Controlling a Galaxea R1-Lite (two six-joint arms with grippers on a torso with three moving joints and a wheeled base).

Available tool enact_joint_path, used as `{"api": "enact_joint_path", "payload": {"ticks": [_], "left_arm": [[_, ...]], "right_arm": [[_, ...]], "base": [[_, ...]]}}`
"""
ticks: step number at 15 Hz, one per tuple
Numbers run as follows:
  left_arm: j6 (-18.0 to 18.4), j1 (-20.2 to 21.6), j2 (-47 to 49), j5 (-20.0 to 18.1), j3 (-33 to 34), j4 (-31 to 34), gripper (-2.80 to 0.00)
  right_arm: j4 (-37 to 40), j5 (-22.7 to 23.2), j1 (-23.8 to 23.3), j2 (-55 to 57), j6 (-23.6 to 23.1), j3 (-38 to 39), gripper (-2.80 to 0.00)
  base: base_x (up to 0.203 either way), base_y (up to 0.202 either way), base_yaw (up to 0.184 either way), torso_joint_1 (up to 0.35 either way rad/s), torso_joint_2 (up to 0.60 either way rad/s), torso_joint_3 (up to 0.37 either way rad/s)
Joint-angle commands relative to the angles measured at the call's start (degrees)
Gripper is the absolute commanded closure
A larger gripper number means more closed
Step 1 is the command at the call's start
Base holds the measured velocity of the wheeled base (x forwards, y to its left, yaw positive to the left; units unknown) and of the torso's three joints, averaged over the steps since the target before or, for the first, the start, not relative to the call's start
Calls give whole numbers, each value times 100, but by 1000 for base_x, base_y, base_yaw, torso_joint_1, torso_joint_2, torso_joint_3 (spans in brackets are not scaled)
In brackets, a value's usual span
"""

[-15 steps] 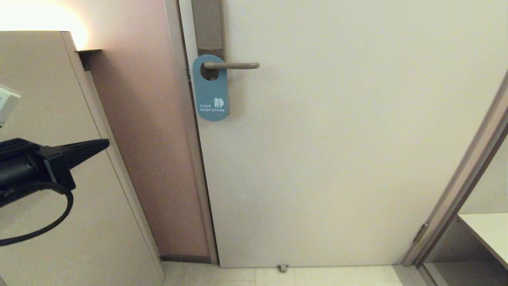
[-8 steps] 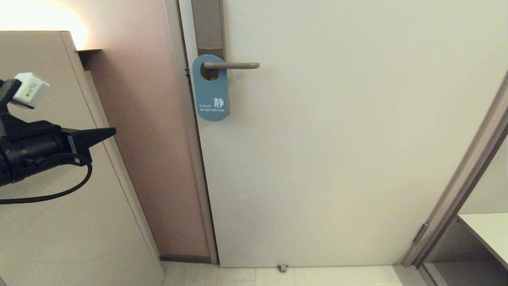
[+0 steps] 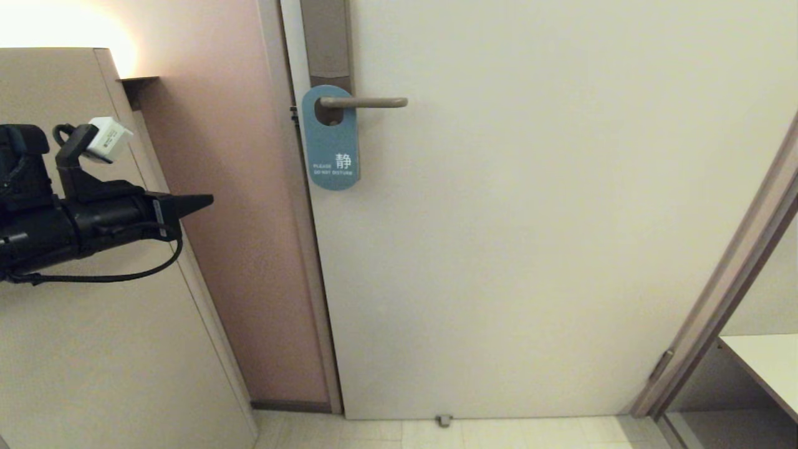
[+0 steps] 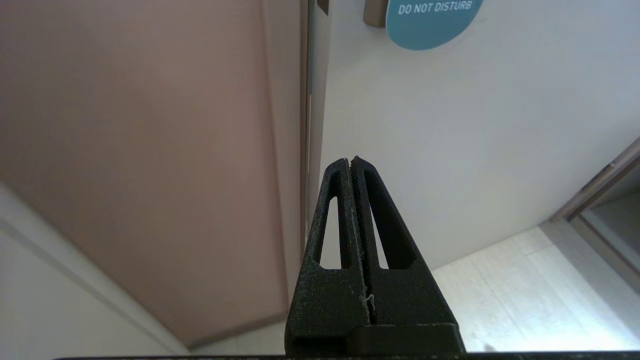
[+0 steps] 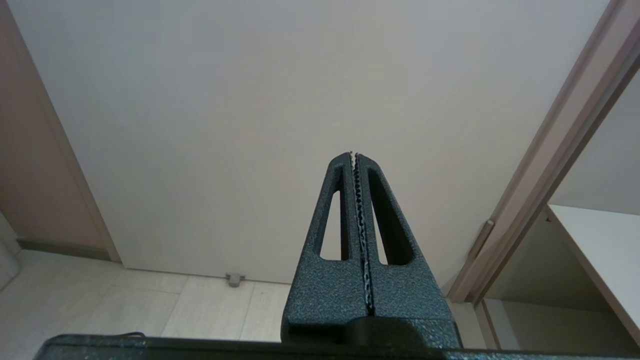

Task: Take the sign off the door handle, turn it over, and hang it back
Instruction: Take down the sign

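None of the task's steps is done yet, judging by how things lie: the sign (image 3: pixel 330 138) hangs on the door handle (image 3: pixel 365 102), blue side out w/ white "DO NOT DISTURB" lettering, its round hole threaded over the lever right at the backplate (image 3: pixel 325 43). Left to do, by my read: lift it off, flip it, rehang w/ the other face out. Left gripper (image 3: pixel 209 200) sits well left of the sign and lower than the handle, in front of the pinkish wall, fingers (image 4: pixel 345 210) pressed together on nothing; in the left wrist view only the sign's rounded bottom edge (image 4: pixel 432 25) shows. Right gripper (image 5: pixel 354 155) is likewise clenched and empty, pointing at the lower door (image 5: pixel 280 100) far below the handle, out of the head view. Room to move: right of the sign the door face is plain and flat, and the lever's free rounded end points that way, so the sign prob. has to slide off toward that side. Left of the sign it's tight: door edge and frame (image 3: pixel 293 187) lie just beside it, then the wall, then the cabinet corner (image 3: pixel 118 93) near the left arm. Sign hangs against the thick backplate, off the door face, so there's a gap behind its lower end for a finger; bottom edge hangs free and looks the easiest place to pinch. Jaws must open first.
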Motion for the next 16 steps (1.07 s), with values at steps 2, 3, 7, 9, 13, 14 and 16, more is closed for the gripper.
{"api": "enact_joint_path", "payload": {"ticks": [2, 3, 7, 9, 13, 14, 16], "left_arm": [[80, -10, 482, -100, -174, -122, 0], [94, -19, 608, -113, -261, -131, 0], [126, -70, 1018, -125, -470, -315, 0], [129, -134, 1190, -134, -512, -624, -280], [130, -314, 1304, -155, -810, -640, -280], [133, -339, 1361, -196, -932, -641, -280], [128, -413, 1478, -233, -1248, -635, -280]], "right_arm": [[2, 1, -3, 5, -5, 0, 0], [2, 1, -4, 5, -5, 0, 0], [2, 1, -4, 5, -5, 0, 0], [2, 1, 2, 5, -5, 0, 0], [2, 1, 0, 5, -5, 0, 0], [2, 1, 4, 5, -5, 0, 0], [2, 1, -4, 5, -5, 0, 0]], "base": [[0, 0, 0, 0, 0, 0], [0, 0, 0, 0, 0, 0], [0, 0, 0, 0, 0, 0], [0, 0, 0, 0, 0, 0], [0, 0, 0, 0, 0, 0], [0, 0, 0, 0, 0, 0], [0, 0, 0, 0, 0, 0]]}}
